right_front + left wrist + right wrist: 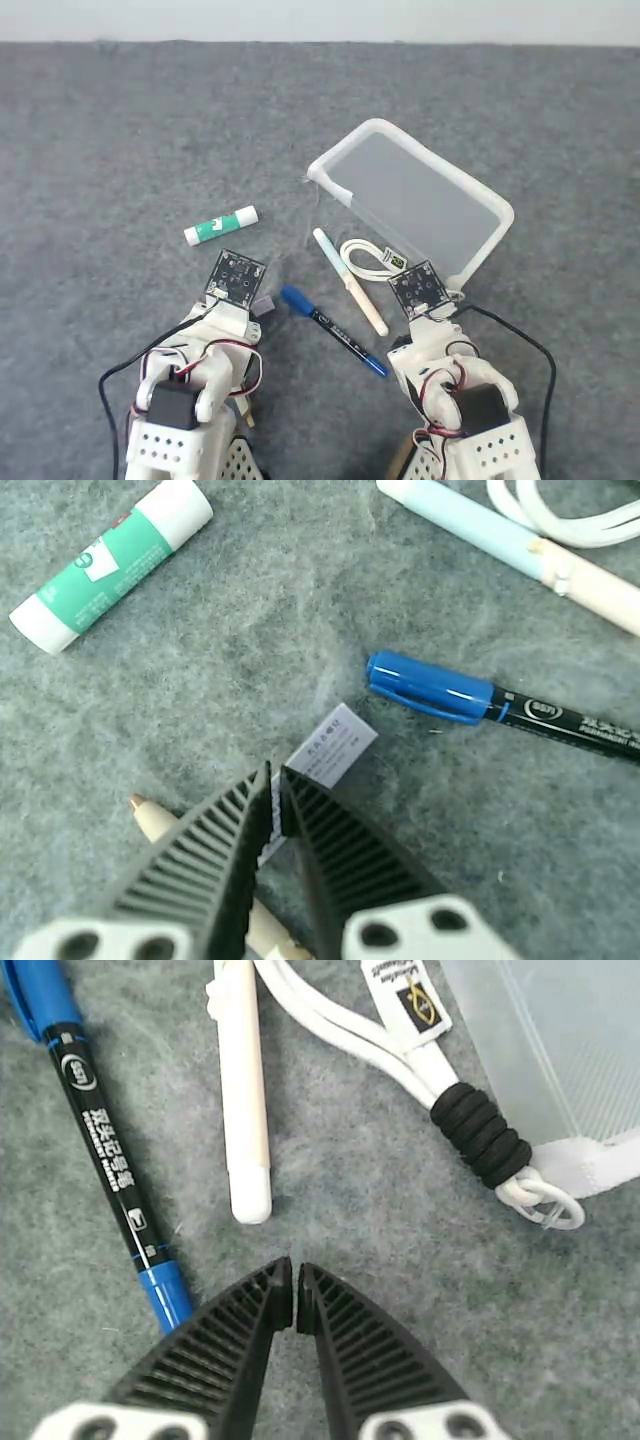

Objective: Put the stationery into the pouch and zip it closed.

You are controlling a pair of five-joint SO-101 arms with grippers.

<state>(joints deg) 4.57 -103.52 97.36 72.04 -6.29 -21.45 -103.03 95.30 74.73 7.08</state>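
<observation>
On the grey felt counter (120, 150) lies the translucent white-rimmed pouch (430, 200), the stationery outside it — blue-capped black marker (335, 330), pale-blue-and-cream pen (350, 282), green-and-white glue stick (221, 225), small grey-white eraser (333, 745). Both claws are clenched empty: left claw (276, 780) above the eraser, right claw (295, 1275) beside the marker.

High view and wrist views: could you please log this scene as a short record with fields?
pouch: lies flat, no stationery inside
glue stick: lies alone, ahead of left gripper
marker: capped, between the arms
pen: beside marker, not touching, near pouch
eraser: just beyond left gripper's tips
left gripper: shut
right gripper: shut, holding nothing
</observation>
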